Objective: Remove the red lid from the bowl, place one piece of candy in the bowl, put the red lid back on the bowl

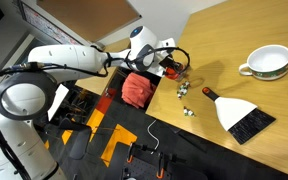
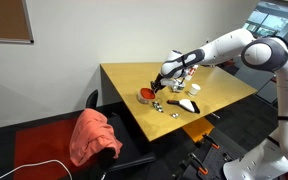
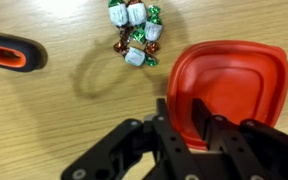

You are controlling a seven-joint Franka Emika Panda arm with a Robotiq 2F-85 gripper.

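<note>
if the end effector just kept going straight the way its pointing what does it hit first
The flat red-orange lid: in the wrist view the end effector points down at its left rim, with a finger on either side. Whether it is touching the rim is unclear.

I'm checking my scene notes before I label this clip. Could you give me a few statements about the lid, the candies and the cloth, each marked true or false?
1. Several wrapped candies lie in a cluster on the table. True.
2. The red lid covers the white bowl. False: the white bowl stands uncovered, far from the lid, which is at the end effector.
3. In the wrist view, the end effector's fingers stand on either side of the lid's rim. True.
4. A reddish cloth is spread on the table beside the candies. False: the cloth is draped on a chair next to the table.
</note>
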